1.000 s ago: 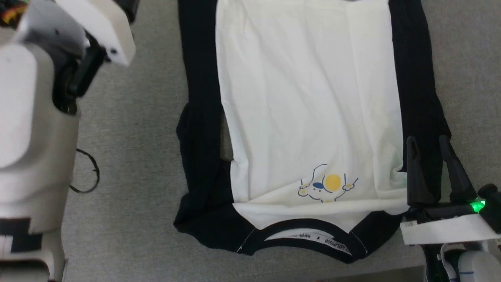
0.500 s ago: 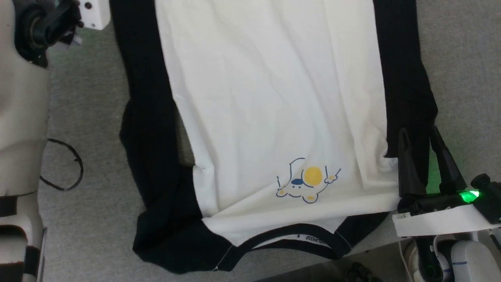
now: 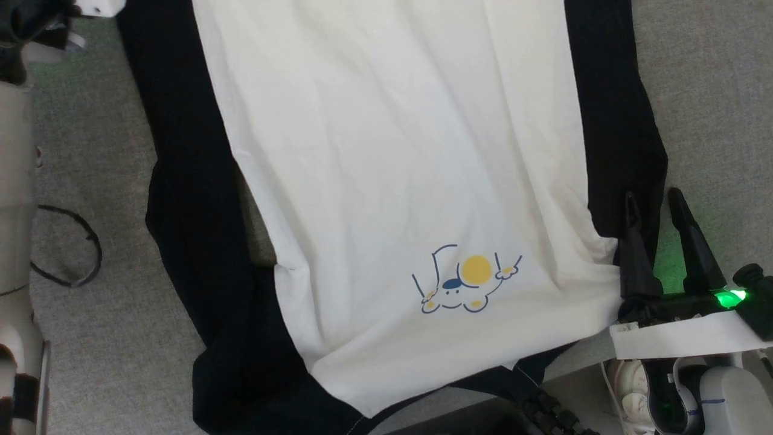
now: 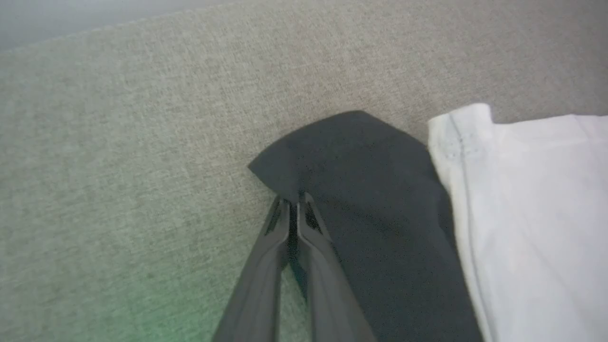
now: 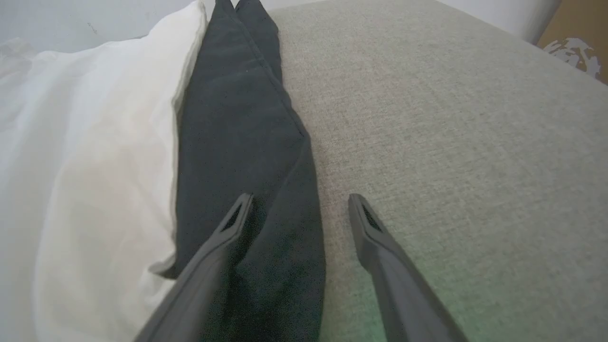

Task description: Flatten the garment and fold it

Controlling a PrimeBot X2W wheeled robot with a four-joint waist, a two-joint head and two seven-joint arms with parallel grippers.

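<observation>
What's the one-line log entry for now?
garment: spread out | left gripper: shut on garment corner | right gripper: open, straddling sleeve edge

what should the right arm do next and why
Probably close the right gripper on the black edge of the garment. Its jaws stand open astride that edge, one finger over cloth, one over the gray surface, while the left gripper looks shut on a black corner. With both held, the shirt could be pulled flat.

Black-sided white garment (image 3: 386,151), print side up, nearly flat, lightly wrinkled
</observation>
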